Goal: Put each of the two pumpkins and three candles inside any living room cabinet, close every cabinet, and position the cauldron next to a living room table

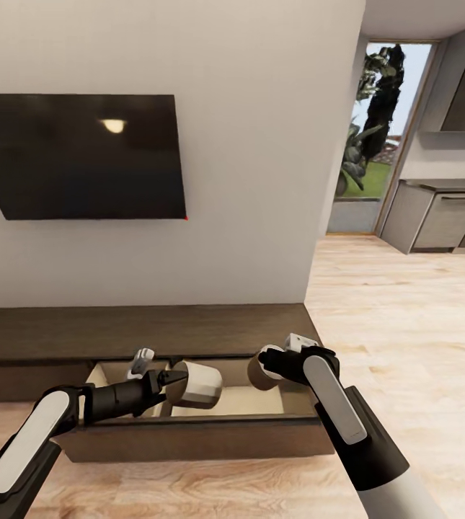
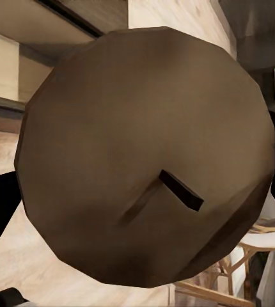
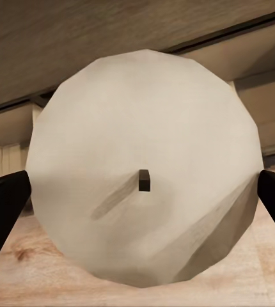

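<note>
Left tool [image 1: 166, 380] is clamped on the left candle [image 1: 200, 386], held sideways with the tool pointing toward the robot's right. In the head view this candle is rendered pale grey-white with a tan end. In the left wrist view the wick end [image 2: 144, 160] is seen head-on and looks brown, and dark finger shapes are only glimpsed at the frame edges. Right tool [image 1: 267, 364] is pinched on the right candle [image 1: 256, 375], which reads tan-brown in the head view. In the right wrist view its wick end [image 3: 144, 166] is shown cream, with black fingers [image 3: 3, 204] pressed against it on opposite sides. Both candles are held in the air above the pulled-out drawer [image 1: 189, 436] of the cabinet [image 1: 153, 331], near each other but apart. The left one is over the drawer's middle and the right one is nearer its right end. Whether either candle touches the drawer floor cannot be told. The drawer's pale interior is exposed, and its dark front faces the robot. The long low cabinet is set against the grey wall [image 1: 261, 180] under the black TV [image 1: 81, 155]. Light plank floor [image 1: 405, 346] runs off to the right, toward a kitchen bench [image 1: 441, 186] and a glazed door.
</note>
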### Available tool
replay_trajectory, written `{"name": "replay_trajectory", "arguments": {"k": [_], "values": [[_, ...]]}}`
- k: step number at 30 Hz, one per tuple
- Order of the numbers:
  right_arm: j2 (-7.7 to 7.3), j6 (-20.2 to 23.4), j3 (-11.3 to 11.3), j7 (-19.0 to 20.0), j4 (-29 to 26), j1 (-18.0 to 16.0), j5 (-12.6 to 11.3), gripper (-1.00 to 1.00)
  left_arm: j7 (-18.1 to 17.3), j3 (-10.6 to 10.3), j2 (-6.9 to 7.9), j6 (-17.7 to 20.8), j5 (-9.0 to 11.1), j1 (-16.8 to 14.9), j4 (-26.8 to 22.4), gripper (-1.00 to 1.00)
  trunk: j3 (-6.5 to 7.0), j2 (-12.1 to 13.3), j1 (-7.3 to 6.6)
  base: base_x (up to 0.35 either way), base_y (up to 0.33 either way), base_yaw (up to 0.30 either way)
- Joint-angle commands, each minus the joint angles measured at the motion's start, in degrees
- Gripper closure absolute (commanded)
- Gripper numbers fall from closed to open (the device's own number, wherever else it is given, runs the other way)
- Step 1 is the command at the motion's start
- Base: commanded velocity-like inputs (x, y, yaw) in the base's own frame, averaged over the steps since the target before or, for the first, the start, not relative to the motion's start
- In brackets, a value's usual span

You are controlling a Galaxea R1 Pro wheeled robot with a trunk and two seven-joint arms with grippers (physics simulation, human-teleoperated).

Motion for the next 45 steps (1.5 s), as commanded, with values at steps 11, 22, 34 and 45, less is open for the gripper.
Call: {"name": "replay_trajectory", "arguments": {"k": [11,22,34,45], "values": [[0.26,0.13,0.23,-0.67,1.04,-0.06,-0.42,1.00,9.89,0.21,-0.62,-0.41,-4.97,-0.10,-0.05,1.00,-0.06,-0.03,0.01,0.025,0.000,0.000],[0.42,0.15,0.49,-0.77,1.60,-0.06,-0.33,1.00,14.51,-0.17,-2.43,-0.54,-5.19,-0.13,-0.26,1.00,-0.06,-0.03,0.01,0.000,0.000,0.000],[0.45,0.15,0.81,-0.78,3.87,-0.06,0.01,1.00,15.31,-0.30,-4.96,-0.82,-5.96,-1.33,-0.46,1.00,-0.06,-0.03,0.01,0.000,0.000,0.000],[0.49,0.02,0.95,-0.83,3.69,-0.06,0.31,1.00,18.70,-0.81,-16.42,-0.89,-33.48,-5.36,-0.09,1.00,-0.06,-0.03,0.01,0.000,0.000,0.000]]}}
